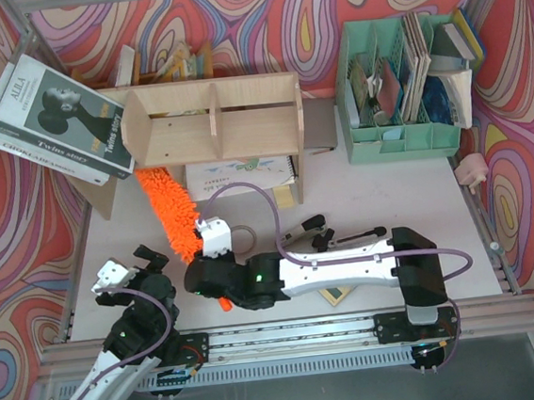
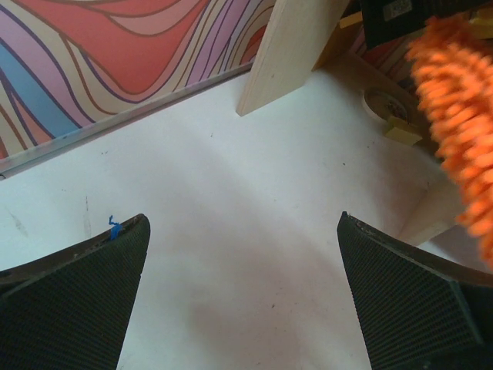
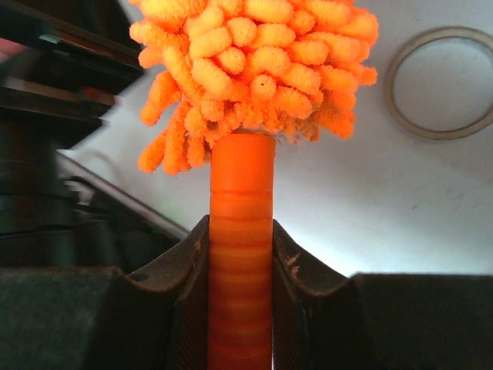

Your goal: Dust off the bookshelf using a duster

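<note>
Duster (image 1: 166,210) handle gripped by right end effector (image 3: 240,231), fluffy head angled to bookshelf (image 1: 237,89) lower left corner, tip hidden there, blurred in left wrist view, left end effector (image 2: 243,220) wide, empty.

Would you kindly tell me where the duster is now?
Top view, left of centre: the duster slants from the right hand up to the lower left corner of the bookshelf.

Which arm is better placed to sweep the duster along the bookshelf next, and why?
Right: the right end effector is shut on the duster handle, its fluffy head by the bookshelf; the left end effector hangs open and empty.
</note>
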`<state>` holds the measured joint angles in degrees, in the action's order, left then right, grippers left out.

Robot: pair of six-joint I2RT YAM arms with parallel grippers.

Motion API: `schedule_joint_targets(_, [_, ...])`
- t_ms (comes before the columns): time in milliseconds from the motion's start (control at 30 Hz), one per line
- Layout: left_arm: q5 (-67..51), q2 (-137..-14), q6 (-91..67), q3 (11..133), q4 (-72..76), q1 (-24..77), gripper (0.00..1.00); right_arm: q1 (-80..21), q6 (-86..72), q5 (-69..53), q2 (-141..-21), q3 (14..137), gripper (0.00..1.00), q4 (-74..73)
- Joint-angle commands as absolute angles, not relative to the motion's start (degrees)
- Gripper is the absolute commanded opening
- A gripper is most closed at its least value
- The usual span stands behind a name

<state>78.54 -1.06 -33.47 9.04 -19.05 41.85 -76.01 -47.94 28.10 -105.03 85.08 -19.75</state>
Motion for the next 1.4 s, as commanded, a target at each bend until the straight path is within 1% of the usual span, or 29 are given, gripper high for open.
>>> schedule_joint_targets(0, [80.6,-0.3,-37.0,10.4,-23.5,41.6,0.98,-78.8,-63.8,41.2,-106.6,94.2,0.00,-31.6])
schedule_joint_targets(167, [80.9,-0.3,-38.9,10.9,-25.6,41.6,0.99,-80.8,-69.4,43.5,-107.4,96.2,0.00,-32.4])
schedule_joint_targets(300, [80.8,-0.3,-39.3,11.0,-26.0,41.6,0.99,-81.1,-74.8,43.0,-109.9,99.9,0.00,-36.5])
schedule_joint_targets(567, [81.0,-0.3,-40.6,11.2,-27.4,41.6,0.99,-80.0,-83.5,33.5,-116.6,103.2,0.00,-45.5])
schedule_joint_targets(667, [81.1,-0.3,-40.9,11.3,-27.7,41.6,0.99,-78.8,-84.3,29.4,-116.6,101.0,0.00,-44.3])
schedule_joint_targets(733, [81.2,-0.3,-41.1,11.3,-27.8,41.6,0.98,-78.4,-84.3,28.6,-116.1,99.7,0.00,-43.2])
schedule_joint_targets(867, [81.1,-0.3,-41.1,11.3,-28.0,41.6,0.99,-78.8,-82.2,31.6,-114.0,99.6,0.00,-41.6])
schedule_joint_targets(1133, [81.1,-0.3,-40.9,11.3,-27.9,41.6,0.99,-85.3,-75.0,48.3,-108.7,98.9,0.00,-35.1])
schedule_joint_targets(1233, [81.1,-0.3,-41.0,11.3,-27.9,41.6,0.98,-86.1,-73.1,48.4,-107.8,97.1,0.00,-31.9])
schedule_joint_targets(1367, [81.2,-0.3,-41.0,11.4,-27.9,41.6,0.98,-86.0,-74.3,47.5,-107.7,94.8,0.00,-31.7])
